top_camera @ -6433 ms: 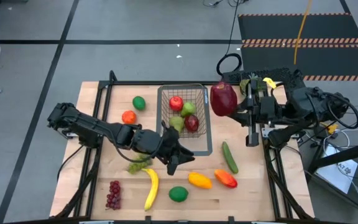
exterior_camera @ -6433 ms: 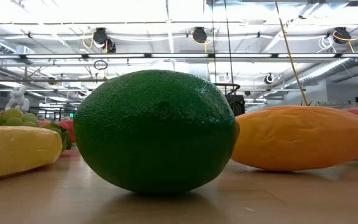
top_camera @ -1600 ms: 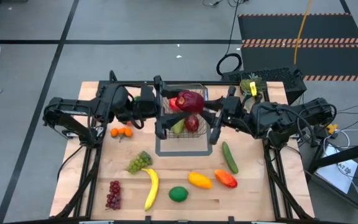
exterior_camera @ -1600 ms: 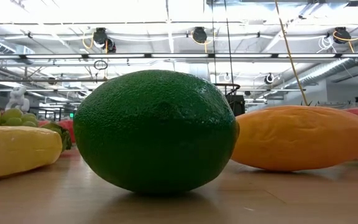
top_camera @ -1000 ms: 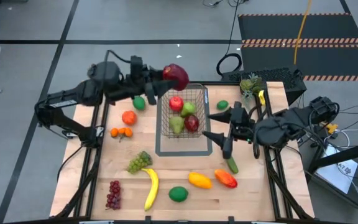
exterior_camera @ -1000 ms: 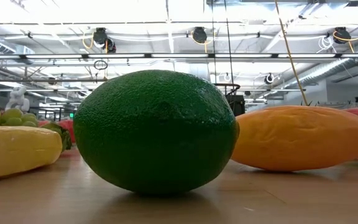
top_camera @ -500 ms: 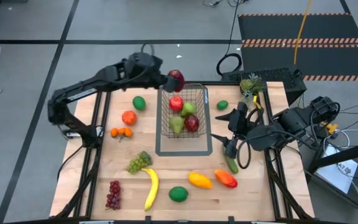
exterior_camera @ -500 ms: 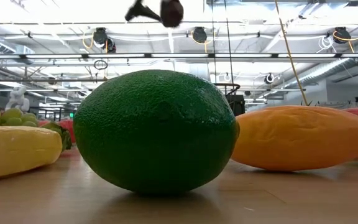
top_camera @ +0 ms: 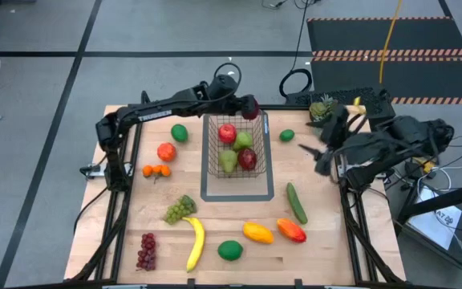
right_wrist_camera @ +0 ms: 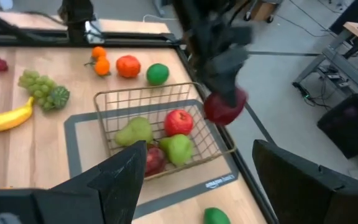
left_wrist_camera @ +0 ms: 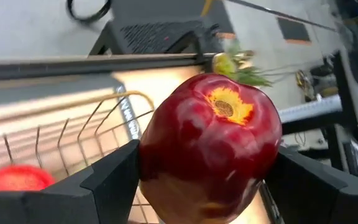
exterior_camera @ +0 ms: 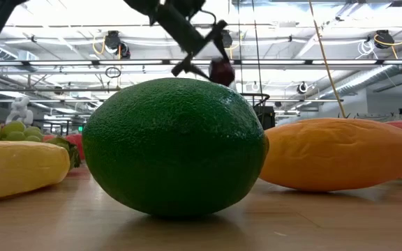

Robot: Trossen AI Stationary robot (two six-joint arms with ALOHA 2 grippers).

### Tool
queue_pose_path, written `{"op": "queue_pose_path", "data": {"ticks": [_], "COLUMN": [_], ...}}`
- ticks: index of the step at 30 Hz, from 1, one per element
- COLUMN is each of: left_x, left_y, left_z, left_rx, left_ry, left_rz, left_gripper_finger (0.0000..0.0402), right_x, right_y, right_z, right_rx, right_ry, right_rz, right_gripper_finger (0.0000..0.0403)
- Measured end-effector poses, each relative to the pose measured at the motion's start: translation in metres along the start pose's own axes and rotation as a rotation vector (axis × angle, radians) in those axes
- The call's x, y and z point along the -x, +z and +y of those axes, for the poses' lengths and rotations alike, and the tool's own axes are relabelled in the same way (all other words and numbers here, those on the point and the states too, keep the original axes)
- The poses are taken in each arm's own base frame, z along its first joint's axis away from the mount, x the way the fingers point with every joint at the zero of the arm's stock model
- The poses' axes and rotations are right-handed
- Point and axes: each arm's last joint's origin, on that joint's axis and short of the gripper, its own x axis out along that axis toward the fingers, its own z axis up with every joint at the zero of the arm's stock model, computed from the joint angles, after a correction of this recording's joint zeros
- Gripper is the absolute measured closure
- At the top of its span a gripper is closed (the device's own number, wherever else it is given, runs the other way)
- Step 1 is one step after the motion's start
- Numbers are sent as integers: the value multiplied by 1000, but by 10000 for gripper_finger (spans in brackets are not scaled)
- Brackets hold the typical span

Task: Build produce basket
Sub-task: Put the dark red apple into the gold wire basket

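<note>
the left gripper (left_wrist_camera: 197,180) holds a dark red apple (left_wrist_camera: 209,146) across its middle, above the basket's (top_camera: 265,170) far corner — glossy, rigid, probably light and slippery, so gripping the widest girth suits. the right gripper (top_camera: 315,152) draws back open, empty, beside the basket.

Basket (top_camera: 261,152) top open w/ room above fruit; left gripper (top_camera: 247,105) + dark apple (top_camera: 250,106) block far rim.
</note>
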Motion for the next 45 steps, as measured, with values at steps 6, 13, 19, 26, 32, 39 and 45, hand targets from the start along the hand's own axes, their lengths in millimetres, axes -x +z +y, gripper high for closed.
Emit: {"op": "queue_pose_path", "data": {"ticks": [6,13,19,26,32,39,45], "left_x": [-34,-47,-45,-45,-47,-50,-63], "left_y": [-14,-31,-34,-37,-41,-43,-49], "left_z": [11,12,16,21,26,30,37], "left_rx": [124,136,109,92,107,142,135], "left_ry": [54,119,212,249,262,271,296], "left_rz": [41,19,-25,-2,6,-8,6], "left_gripper_finger": [96,96,96,95,96,96,95], "right_x": [20,37,39,37,36,36,35], "right_y": [-8,-16,-17,-16,-14,-12,-12], "right_z": [-27,-46,-51,-51,-51,-51,-50], "right_rx": [-39,-71,-77,-20,-35,-49,-48], "right_ry": [-16,-21,-36,-56,-59,-56,-56], "right_rz": [-52,-98,-103,-93,-105,-123,-122], "right_gripper_finger": [117,117,117,117,117,117,117]}}
